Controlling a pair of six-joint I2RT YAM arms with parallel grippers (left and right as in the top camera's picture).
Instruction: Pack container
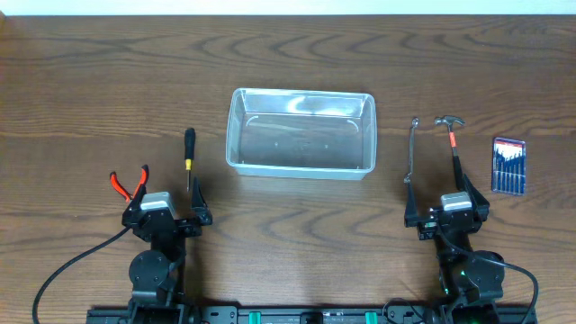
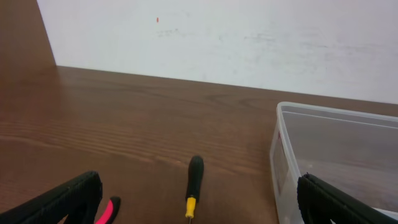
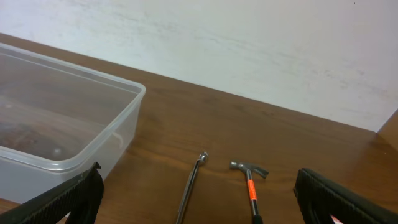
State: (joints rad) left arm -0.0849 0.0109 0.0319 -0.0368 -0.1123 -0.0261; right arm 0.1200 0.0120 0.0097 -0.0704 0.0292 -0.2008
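The desk [image 1: 90, 72] carries the container [image 1: 301, 171] at its centre, well apart from both grippers. The container lies at 2 o'clock from the left gripper [image 1: 164, 202] and at 10 o'clock from the right gripper [image 1: 444, 202]. Both grippers are released, jaws spread wide. A hammer [image 1: 453, 135] and a wrench [image 1: 411, 148] lie near 12 o'clock of the right gripper.
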